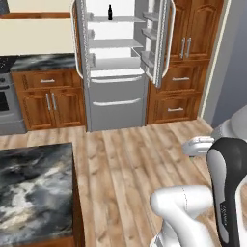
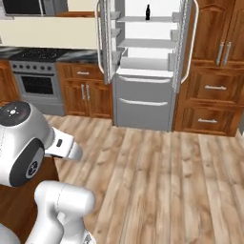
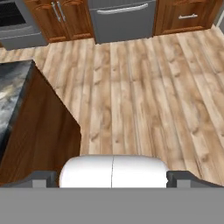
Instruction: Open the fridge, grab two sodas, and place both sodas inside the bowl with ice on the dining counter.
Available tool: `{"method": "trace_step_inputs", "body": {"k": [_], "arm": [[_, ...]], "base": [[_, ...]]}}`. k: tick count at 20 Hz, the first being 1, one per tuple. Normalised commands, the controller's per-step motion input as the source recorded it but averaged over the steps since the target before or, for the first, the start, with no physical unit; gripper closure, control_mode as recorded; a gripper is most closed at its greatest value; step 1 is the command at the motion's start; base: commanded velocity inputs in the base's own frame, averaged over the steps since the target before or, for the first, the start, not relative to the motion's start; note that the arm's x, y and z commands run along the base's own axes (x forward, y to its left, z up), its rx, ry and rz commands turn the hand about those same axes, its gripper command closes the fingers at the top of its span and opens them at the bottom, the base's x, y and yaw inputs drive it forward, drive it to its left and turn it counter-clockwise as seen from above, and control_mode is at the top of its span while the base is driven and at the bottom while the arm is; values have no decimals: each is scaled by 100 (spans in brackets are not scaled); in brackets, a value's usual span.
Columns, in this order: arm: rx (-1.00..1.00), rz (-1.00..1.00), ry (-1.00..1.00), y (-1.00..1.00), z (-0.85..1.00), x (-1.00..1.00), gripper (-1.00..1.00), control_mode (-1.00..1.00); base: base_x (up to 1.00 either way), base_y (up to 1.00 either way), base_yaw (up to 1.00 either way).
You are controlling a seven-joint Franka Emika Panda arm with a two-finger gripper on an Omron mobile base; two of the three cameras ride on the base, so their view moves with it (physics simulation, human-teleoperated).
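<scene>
- While parked well apart from the fridge [image 1: 118,62], faces straight into its white shelved interior; both doors swung wide, so the opening step seems done.
- Up on the top shelf, set back from the edge: one soda [image 1: 110,12], upright, small, black, narrow-necked. Probably stable as it stands, though slim enough to tip if nudged sideways.
- Tool [image 3: 113,178] spread wide, dark fingertips [image 3: 43,178] well apart with nothing between them, and pointed down over the floor [image 3: 144,87]. Looks like a tucked posture for driving, not for reaching.
- Just beside the base, on the left: the dining surface [image 1: 34,188], glossy black-grey marbled stone, square-cornered, on a plain brown wooden base.
- Fridge body smooth matte grey, with long white curved handles and two flat lower drawers. Flanked by brown wooden cabinets [image 1: 176,82] with raised panels and slim metal pulls.
- Floor of pale, grainy wooden planks between surface and fridge, open for an approach.
- Next, by judgement: closing the gap to the fridge, then a high reach to that top shelf.
</scene>
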Motion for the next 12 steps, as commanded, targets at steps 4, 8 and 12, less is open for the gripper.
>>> {"method": "trace_step_inputs", "body": {"k": [4,8,12], "arm": [[0,0,0,0,0,0,-100,100],[0,0,0,0,0,0,-100,100],[0,0,0,0,0,0,-100,100]], "base": [[100,-36,10],[100,-53,9],[100,-50,2]]}}
